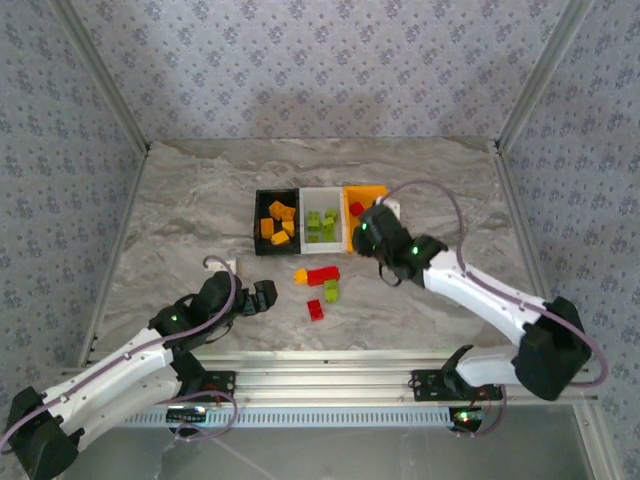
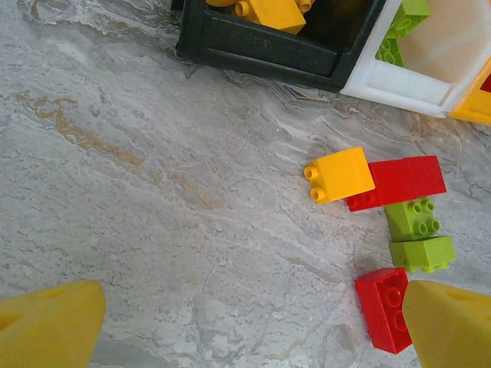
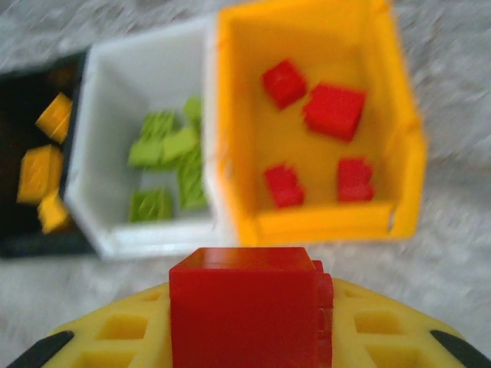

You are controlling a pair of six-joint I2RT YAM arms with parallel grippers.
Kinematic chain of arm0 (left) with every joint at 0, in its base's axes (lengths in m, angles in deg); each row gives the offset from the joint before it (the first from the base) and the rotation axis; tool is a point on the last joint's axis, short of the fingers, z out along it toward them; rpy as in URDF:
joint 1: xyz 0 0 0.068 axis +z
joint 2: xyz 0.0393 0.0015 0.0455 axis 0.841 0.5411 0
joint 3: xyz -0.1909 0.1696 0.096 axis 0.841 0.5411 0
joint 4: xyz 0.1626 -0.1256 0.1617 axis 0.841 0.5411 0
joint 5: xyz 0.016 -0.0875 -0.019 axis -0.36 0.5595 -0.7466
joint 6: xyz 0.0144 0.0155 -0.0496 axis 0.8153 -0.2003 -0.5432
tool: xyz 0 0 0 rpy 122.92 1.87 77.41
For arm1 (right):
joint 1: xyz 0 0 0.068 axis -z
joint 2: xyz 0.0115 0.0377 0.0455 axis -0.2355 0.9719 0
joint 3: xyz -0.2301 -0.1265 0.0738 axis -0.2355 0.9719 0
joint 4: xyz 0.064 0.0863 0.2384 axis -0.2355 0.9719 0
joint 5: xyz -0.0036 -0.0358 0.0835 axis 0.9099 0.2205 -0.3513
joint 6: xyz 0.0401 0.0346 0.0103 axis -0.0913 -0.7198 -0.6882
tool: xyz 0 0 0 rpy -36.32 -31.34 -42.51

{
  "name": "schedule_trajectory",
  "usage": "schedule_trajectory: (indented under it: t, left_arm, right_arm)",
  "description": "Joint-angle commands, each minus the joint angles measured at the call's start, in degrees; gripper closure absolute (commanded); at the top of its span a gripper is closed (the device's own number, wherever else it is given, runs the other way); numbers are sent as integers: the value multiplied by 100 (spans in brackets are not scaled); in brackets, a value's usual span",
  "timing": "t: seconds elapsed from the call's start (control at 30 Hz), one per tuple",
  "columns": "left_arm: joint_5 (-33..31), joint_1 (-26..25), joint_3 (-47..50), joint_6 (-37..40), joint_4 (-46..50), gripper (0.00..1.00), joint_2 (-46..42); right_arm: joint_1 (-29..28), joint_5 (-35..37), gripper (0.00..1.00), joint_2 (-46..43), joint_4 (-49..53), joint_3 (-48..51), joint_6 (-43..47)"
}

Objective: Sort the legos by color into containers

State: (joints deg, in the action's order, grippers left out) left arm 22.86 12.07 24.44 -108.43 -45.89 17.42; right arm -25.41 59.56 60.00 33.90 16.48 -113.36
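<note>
Surface: I'm working a grey marbled table [image 1: 180,220], boxed in by patterned walls.
Top view, containers: the black bin [image 1: 277,222], white bin [image 1: 321,222] and orange-yellow bin [image 1: 368,192] stand joined in a row, each holding a single colour.
Top view, arms: the right gripper [image 1: 368,232] hangs over the orange-yellow bin. The left gripper [image 1: 262,297] waits low beside the loose legos [image 1: 322,276]. I cannot tell either grip from here.
Left wrist: its fingers [image 2: 46,326] are spread wide with nothing between them. One fingertip cuts off the nearest red of the loose legos.
Right wrist: the jaws pinch a red brick [image 3: 244,307] facing the orange-yellow bin, where four reds lie. I judge a drop is next. The picture is blurred, and the brick hides the fingertips.
</note>
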Motion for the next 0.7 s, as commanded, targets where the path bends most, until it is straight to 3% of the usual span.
schedule_trajectory:
  t: [0.0, 0.27, 0.37, 0.47, 0.67]
  left_arm:
    - [66, -40, -187, 66, -25, 1, -29]
    - [255, -71, -161, 50, 68, 1, -50]
    - [359, -76, -130, 68, 42, 1, -49]
    - [446, -83, -119, 117, 35, 1, -1]
    - [594, -291, -152, 252, -328, 1, 470]
  right_arm:
    - [521, -432, 68, 856, 95, -678, 466]
    - [1044, -479, 61, 2783, 741, -2482, 527]
    - [1077, -517, 41, 3021, 681, -2773, 616]
    - [1068, -500, 33, 2832, 583, -2792, 640]
    - [722, -497, 29, 1563, 87, -1688, 450]
